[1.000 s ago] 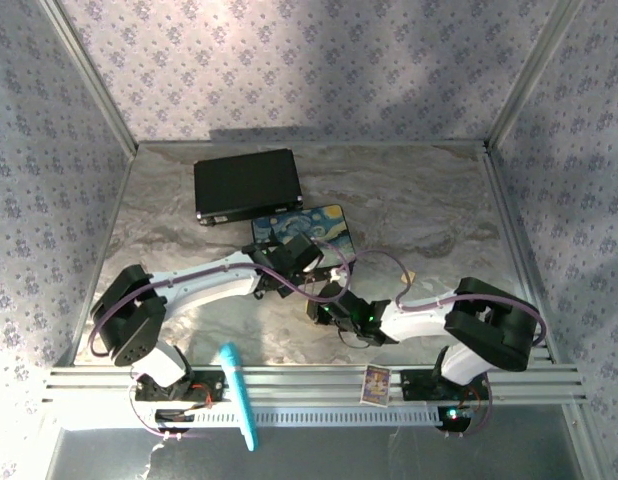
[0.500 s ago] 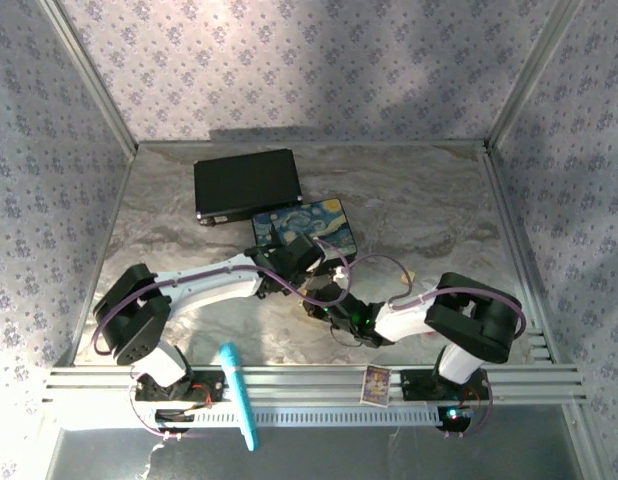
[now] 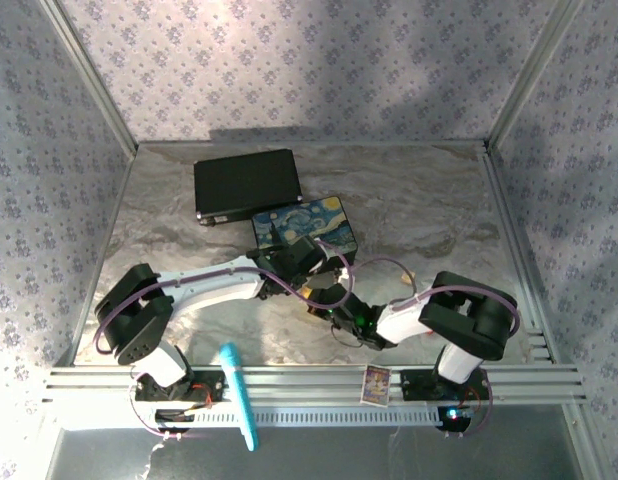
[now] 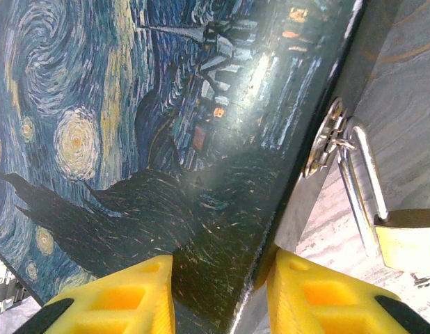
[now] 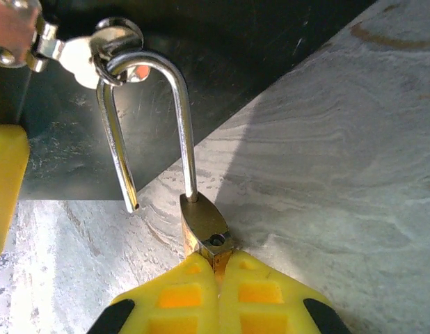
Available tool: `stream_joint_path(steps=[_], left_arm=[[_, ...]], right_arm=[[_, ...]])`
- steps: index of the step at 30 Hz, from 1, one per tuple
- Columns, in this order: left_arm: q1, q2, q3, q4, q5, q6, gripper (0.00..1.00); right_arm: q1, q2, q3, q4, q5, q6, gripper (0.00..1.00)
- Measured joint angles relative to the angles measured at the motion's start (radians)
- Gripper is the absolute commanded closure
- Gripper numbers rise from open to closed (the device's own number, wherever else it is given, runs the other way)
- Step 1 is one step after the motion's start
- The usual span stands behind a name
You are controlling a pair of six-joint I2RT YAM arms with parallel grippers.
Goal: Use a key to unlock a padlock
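Padlock (image 5: pixel 206 228) position: on the marbled table (image 5: pixel 326 174), against the front wall of the painted box (image 4: pixel 131 139), near the middle of the table in the top view. Its shackle (image 5: pixel 184 118) passes through the metal ring (image 5: pixel 117 35) of the box's hasp. One leg of the shackle is seated in the brass body. The other leg ends free, clear of the body, so the shackle stands open.

Right gripper (image 5: pixel 218 278): jaws clenched, the yellow fingers pressed together on the lower end of the padlock body.

Left gripper (image 4: pixel 218 292): jaws grasping the painted box at its front edge, with one finger (image 4: pixel 117 296) on the lid and the other on the front wall.

A black case (image 3: pixel 246 184) lies behind the box.
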Motion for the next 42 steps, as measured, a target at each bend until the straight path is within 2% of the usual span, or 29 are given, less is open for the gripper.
stream_joint_path(steps=[13,22,29,36,42], left_arm=[[-0.003,0.006,-0.005,0.021,-0.006,0.000,0.67],[-0.007,0.012,-0.003,0.040,-0.013,0.000,0.67],[-0.011,0.013,-0.003,0.043,-0.014,0.000,0.67],[-0.014,0.014,-0.005,0.048,-0.021,0.000,0.67],[-0.015,0.015,-0.005,0.055,-0.020,0.000,0.67]], right_arm=[[-0.031,-0.007,-0.064,0.115,-0.032,0.023,1.00],[-0.058,0.146,-0.070,0.363,-0.071,0.135,1.00],[-0.058,0.174,-0.077,0.435,-0.068,0.184,1.00],[-0.067,0.271,-0.076,0.591,-0.068,0.242,1.00],[-0.077,0.270,-0.090,0.612,-0.071,0.249,1.00]])
